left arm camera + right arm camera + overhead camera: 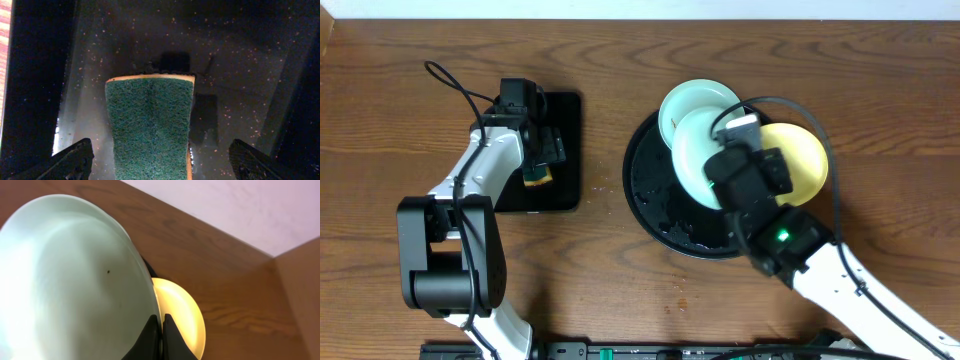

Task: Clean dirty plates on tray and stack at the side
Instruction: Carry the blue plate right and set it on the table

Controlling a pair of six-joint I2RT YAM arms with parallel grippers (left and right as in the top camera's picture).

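My right gripper (161, 330) is shut on the rim of a pale mint-blue plate (65, 280) and holds it tilted above the round black tray (655, 205); the same plate shows in the overhead view (698, 150). A second mint-blue plate (692, 102) lies at the tray's far edge. A pale yellow plate (802, 160) lies at the tray's right, also in the right wrist view (180, 310). My left gripper (160, 162) is open, its fingers either side of a green sponge (150, 125).
The sponge lies in a small rectangular black tray (565, 150) left of the round tray, wet and speckled with crumbs (240, 75). Bare wood tabletop (880, 80) lies right and left of the trays. A pale wall (225, 210) bounds the far side.
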